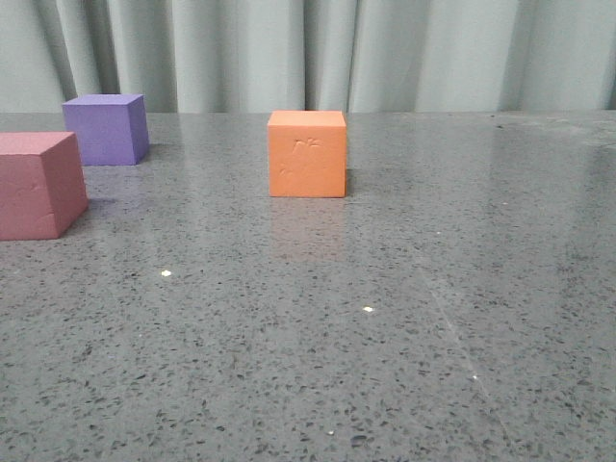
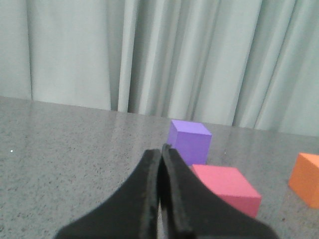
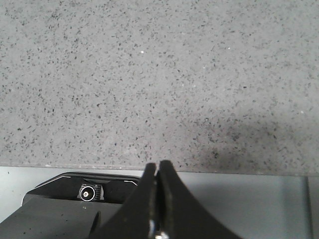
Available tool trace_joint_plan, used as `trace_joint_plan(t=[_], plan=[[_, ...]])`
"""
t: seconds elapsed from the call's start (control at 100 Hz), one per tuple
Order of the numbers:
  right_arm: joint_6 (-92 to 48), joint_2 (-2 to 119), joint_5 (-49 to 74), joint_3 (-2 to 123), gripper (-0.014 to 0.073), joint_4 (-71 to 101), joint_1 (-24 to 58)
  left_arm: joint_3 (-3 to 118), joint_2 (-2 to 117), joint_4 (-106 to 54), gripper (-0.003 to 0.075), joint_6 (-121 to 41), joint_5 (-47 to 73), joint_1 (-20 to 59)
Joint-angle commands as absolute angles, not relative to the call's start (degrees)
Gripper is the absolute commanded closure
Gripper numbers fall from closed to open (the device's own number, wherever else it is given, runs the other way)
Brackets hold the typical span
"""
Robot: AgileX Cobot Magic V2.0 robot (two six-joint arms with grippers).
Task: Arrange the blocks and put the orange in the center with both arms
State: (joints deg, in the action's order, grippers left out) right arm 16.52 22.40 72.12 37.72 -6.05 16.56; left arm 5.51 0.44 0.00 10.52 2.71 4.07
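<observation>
Left end effector (image 2: 160, 149): fingers pressed together, nothing between them, clear of the table (image 1: 404, 318). Right end effector (image 3: 157, 167): also closed and empty, hanging over the near table edge, only bare speckled surface ahead in its wrist view. Neither arm visible in the front view.

From the left end effector outward: pink block (image 2: 227, 188) nearest, just past the fingertips and slightly off to one side; purple block (image 2: 189, 141) beyond it, toward the curtain (image 1: 308, 53); orange block (image 2: 306, 179) further off to the side, partly cut by the frame edge.

Front view: orange block (image 1: 307, 153) standing upright about mid-table, dented face toward the camera, well apart from the other two. Purple (image 1: 106, 128) far left and back; pink (image 1: 38, 183) far left and nearer, cropped by the frame. Pink and purple near each other, not touching.

Key relation: both non-orange blocks on the left side, so left arm clearly nearer to them; no blocks in the right wrist view. Orange already roughly central. Cubes, so no long axis to align to, only faces square to the fingers.

Judgement: task at start, nothing gripped. Likely next: open left end effector, take pink or purple. One of them probably needs to end up right of orange, possibly via handover or right-arm pickup.
</observation>
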Motion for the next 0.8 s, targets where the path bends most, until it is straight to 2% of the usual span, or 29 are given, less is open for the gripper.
trace_joint_plan(t=[0.0, 0.41, 0.79], plan=[[16.02, 22.81, 72.47, 39.07, 0.0661, -6.44, 16.21, 12.47, 4.24, -1.53, 0.0739, 10.94, 1.18, 4.01], [16.02, 22.81, 72.41, 39.07, 0.0661, -6.56, 16.21, 43.42, 35.83, -10.01, 0.0739, 10.94, 29.62, 4.01], [16.02, 22.81, 72.41, 39.07, 0.0661, -6.56, 16.21, 64.07, 59.77, -10.11, 0.0739, 10.37, 45.82, 4.01]])
